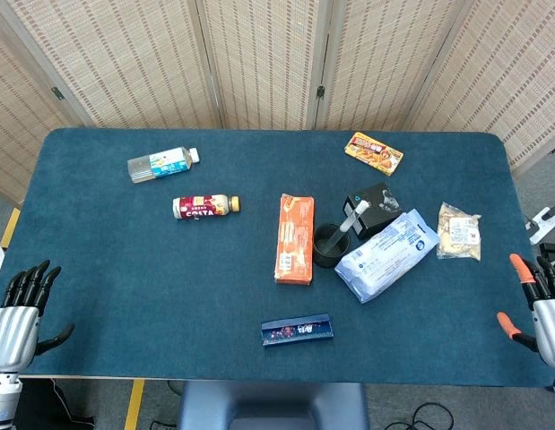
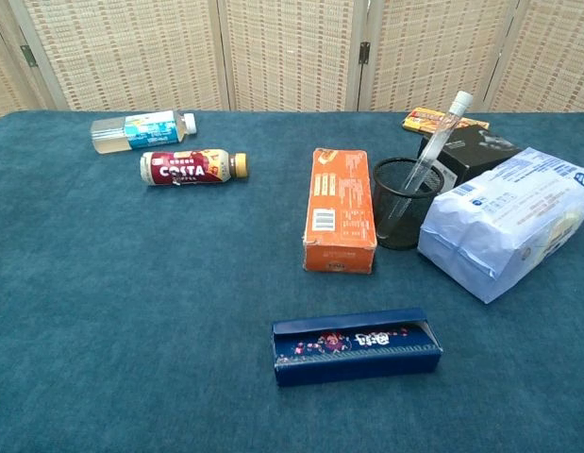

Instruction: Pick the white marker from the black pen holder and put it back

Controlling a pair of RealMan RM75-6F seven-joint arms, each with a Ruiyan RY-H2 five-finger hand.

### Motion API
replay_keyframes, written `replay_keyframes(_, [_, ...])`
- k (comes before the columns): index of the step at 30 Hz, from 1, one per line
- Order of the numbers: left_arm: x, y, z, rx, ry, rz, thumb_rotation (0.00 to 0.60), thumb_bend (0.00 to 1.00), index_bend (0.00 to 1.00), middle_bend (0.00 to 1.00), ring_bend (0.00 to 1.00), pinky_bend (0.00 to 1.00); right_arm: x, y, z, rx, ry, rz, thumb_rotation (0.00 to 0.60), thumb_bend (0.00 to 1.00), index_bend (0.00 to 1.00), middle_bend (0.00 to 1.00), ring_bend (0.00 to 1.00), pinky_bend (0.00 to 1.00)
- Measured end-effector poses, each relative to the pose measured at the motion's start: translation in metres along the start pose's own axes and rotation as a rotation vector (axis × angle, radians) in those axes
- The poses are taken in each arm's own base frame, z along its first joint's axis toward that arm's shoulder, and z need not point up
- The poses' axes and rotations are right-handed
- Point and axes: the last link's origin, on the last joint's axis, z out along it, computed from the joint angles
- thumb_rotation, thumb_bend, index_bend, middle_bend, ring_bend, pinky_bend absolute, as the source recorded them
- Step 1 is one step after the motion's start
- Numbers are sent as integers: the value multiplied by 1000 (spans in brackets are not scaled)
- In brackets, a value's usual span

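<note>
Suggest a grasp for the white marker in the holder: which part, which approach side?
Pinch the upper shaft of the white marker, just below its cap, coming from above and the right. It leans up and right out of the black pen holder, so only that end is exposed; the orange box crowds the left. The right hand seems nearer.

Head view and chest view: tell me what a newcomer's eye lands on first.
The orange box lying flat near the table's middle stands out most, with the black pen holder just right of it and the white marker leaning out of it. Next comes the big blue-and-white bag to the right. Both hands, left hand and right hand, rest at the near table corners, holding nothing.
</note>
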Motion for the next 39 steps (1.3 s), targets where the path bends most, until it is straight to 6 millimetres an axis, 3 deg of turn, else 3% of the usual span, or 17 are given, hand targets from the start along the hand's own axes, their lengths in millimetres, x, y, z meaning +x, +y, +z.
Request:
replay_keyframes(13, [-5, 0, 2, 2, -14, 4, 600, 238, 101, 60, 64, 100, -6, -3, 5, 13, -20, 20, 600, 201, 0, 135, 31, 171])
replay_keyframes(19, [-6, 2, 2, -4, -16, 1, 600, 238, 101, 60, 64, 100, -9, -7, 22, 16, -63, 55, 600, 211, 0, 190, 44, 171])
replay_keyframes(24, [-7, 1, 1, 3, -19, 0, 600, 239, 101, 61, 64, 100, -13, -20, 50, 50, -130, 117, 600, 327, 0, 186, 53, 171])
replay_keyframes(29, [-7, -1, -1, 10, -21, 0, 600, 239, 101, 60, 64, 99, -19, -40, 80, 84, -231, 260, 600, 328, 0, 102, 21, 167])
replay_keyframes(35, [-6, -4, -3, 22, -20, 2, 600, 239, 101, 60, 64, 100, -23, -71, 120, 128, -363, 503, 600, 325, 0, 3, 0, 95])
replay_keyframes(39, [-6, -4, -3, 25, -20, 3, 600, 239, 101, 60, 64, 100, -24, -91, 152, 143, -409, 623, 600, 247, 0, 0, 0, 88])
